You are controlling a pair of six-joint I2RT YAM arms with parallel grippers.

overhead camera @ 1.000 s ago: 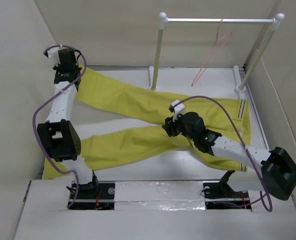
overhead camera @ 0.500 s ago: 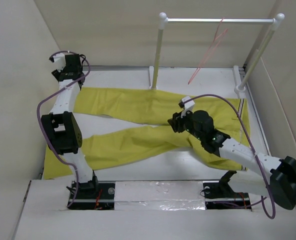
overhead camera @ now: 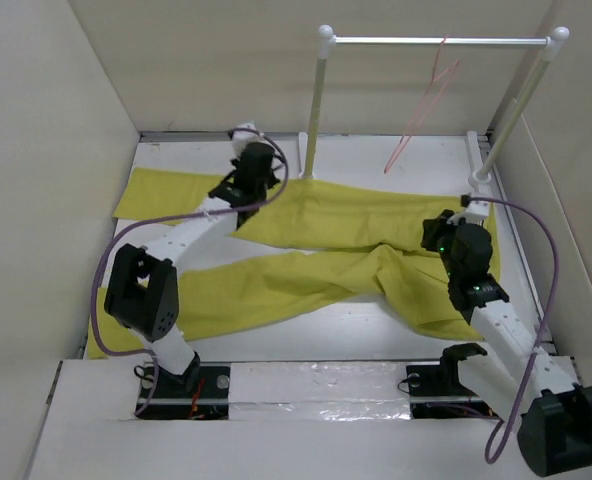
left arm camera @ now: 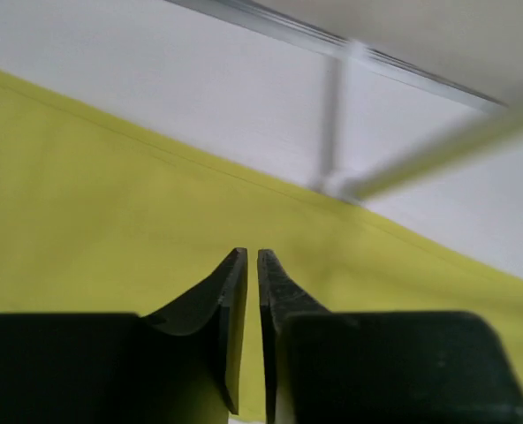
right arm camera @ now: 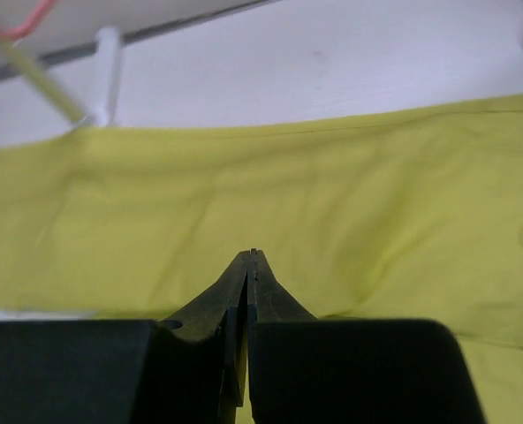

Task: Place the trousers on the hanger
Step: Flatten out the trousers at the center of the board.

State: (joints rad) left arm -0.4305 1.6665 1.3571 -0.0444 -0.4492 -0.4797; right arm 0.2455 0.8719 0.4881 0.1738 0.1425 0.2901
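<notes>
The mustard-yellow trousers (overhead camera: 346,215) lie spread on the white table, legs to the left and waist to the right. They fill the left wrist view (left arm camera: 111,203) and the right wrist view (right arm camera: 332,194). The pinkish-red hanger (overhead camera: 423,100) hangs from the rail's bar; a bit of it shows in the right wrist view (right arm camera: 14,26). My left gripper (overhead camera: 266,165) is over the upper leg near the rail's left post. Its jaws (left arm camera: 252,252) stand a thin slit apart with nothing seen between them. My right gripper (overhead camera: 434,232) is over the waist end, jaws (right arm camera: 252,252) pressed together, empty.
The white-posted rail (overhead camera: 436,41) stands at the back; its left post (overhead camera: 314,110) rises just right of my left gripper and also shows in the left wrist view (left arm camera: 332,115) and the right wrist view (right arm camera: 109,71). Beige walls (overhead camera: 56,150) close in the table on three sides.
My left gripper swung from the back left corner rightwards to the rail's left post. My right gripper moved right from the crotch to the waist end. The upper leg and crotch cloth shifted.
</notes>
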